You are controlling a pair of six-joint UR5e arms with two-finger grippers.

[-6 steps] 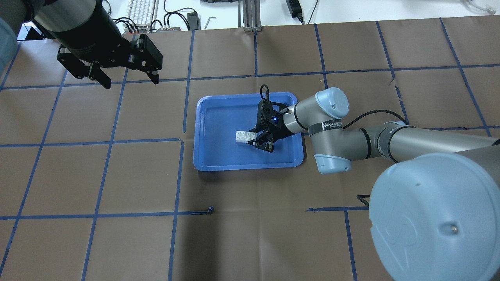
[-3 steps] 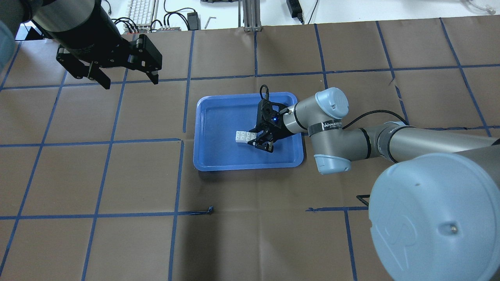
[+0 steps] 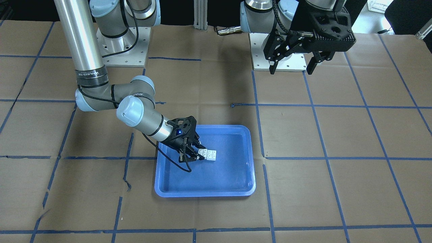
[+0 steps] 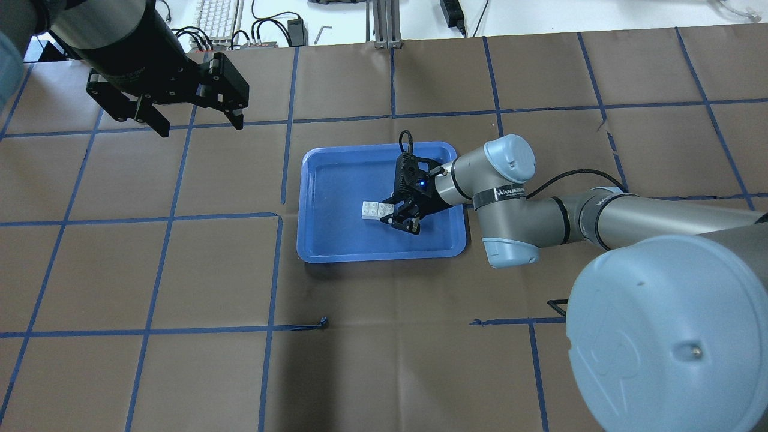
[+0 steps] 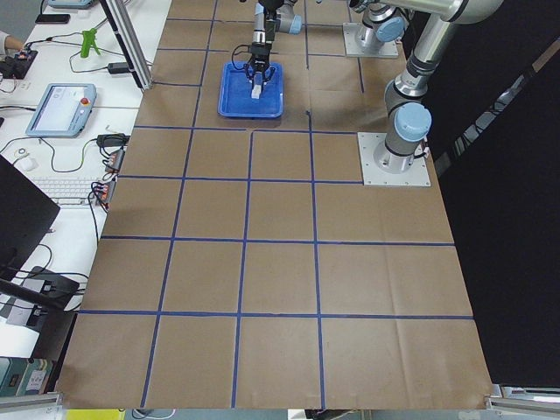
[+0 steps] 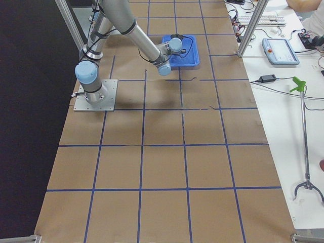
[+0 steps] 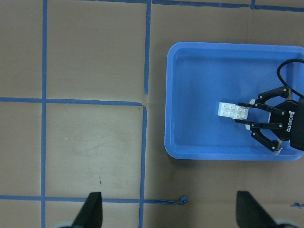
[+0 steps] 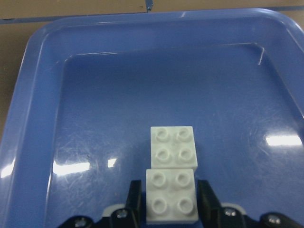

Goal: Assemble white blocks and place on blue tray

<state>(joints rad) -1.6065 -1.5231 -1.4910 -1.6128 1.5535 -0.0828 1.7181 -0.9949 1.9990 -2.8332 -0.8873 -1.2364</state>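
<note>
Lining tbl (image 4: 420,372) under blue tray (image 4: 342,186): brown paper (image 4: 210,270), tape grid (image 4: 171,218); desks (image 5: 61,131) beyond.

Overhead and facing views share the blue tray (image 4: 342,180).

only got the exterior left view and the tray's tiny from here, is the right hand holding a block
observer: No, it has just let go of one. In the right wrist view the right hand has its fingers open at both sides of the near block.
operator: where's the other one
observer: The far block lies flat on the blue tray, side by side with the near one and touching it.
operator: left hand busy?
observer: No, the left hand hangs open and empty, away from the tray.
</note>
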